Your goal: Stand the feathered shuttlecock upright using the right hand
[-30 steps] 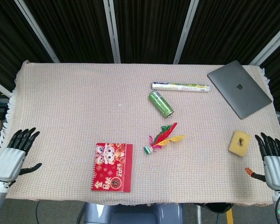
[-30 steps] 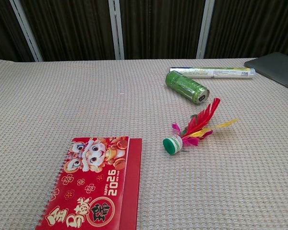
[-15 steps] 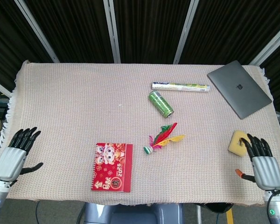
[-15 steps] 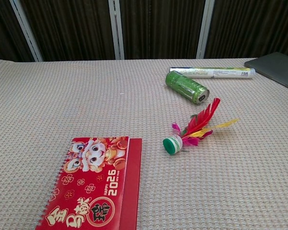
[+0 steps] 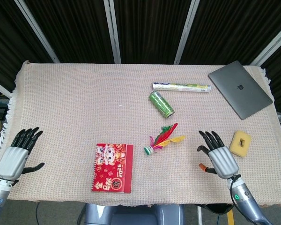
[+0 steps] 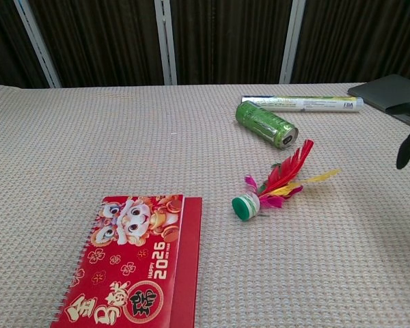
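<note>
Shuttlecock [image 5: 162, 139] flat on the cloth [image 5: 75, 103], green base toward the calendar [image 5: 112, 168], feathers fanning toward the can [image 5: 161, 104]; right hand [image 5: 218, 154] well to its right, fingers apart, holding nothing; left hand [image 5: 16, 154] at the near-left edge, fingers apart too. Likely trouble: crushing the feathers by grabbing there instead of the base; toppling again on the soft weave; nudging the sponge [image 5: 240, 143] just beside.

Table [image 5: 75, 103] w/ cloth: shuttlecock [image 5: 161, 139], calendar [image 5: 112, 168], can [image 5: 161, 104], laptop [image 5: 240, 89].
</note>
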`<state>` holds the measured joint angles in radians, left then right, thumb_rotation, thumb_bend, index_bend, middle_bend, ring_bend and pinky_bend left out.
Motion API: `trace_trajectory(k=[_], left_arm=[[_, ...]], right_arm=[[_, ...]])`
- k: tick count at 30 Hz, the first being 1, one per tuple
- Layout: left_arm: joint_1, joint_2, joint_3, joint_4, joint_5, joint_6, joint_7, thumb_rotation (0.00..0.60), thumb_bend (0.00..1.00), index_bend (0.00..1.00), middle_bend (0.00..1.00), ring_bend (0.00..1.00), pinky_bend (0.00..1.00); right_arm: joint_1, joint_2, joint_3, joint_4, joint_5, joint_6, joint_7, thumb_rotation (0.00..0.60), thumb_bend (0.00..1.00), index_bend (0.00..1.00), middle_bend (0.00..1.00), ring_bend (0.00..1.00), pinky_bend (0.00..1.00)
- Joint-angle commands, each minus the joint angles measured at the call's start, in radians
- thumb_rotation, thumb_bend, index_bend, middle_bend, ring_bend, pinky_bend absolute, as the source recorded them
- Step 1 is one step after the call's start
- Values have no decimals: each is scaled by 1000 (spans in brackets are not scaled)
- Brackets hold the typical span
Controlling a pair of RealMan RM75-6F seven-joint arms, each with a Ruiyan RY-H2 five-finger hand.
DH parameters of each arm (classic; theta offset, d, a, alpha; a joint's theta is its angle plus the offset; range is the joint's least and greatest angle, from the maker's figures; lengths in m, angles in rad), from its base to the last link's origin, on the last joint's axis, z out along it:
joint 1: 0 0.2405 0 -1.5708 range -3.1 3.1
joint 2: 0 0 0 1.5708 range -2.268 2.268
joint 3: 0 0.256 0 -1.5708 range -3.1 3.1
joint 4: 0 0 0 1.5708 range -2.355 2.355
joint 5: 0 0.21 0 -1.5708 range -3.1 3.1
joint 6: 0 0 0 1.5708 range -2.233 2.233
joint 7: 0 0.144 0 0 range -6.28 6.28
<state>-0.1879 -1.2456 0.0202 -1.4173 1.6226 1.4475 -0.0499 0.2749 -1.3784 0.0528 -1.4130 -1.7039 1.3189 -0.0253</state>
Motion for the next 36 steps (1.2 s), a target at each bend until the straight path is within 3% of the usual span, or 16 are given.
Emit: trace_trajectory(k=[1,13,36], left_arm=[[-6,-8,-4,5,-12,-17,10,600,11,0,0,0,0],[-28,-44,-20,15,-61,-78,59,600,12,0,0,0,0],[-37,-61,-37,10,-96,-90,104,600,11,0,0,0,0]], right_arm=[[50,-33,16,59,11,-55,33,600,149,420,0,0,0],[149,-108,60,212,56,-131,98,600,161,424,0,0,0],[297,-273,60,444,71,-214,194,600,167,454,0,0,0]])
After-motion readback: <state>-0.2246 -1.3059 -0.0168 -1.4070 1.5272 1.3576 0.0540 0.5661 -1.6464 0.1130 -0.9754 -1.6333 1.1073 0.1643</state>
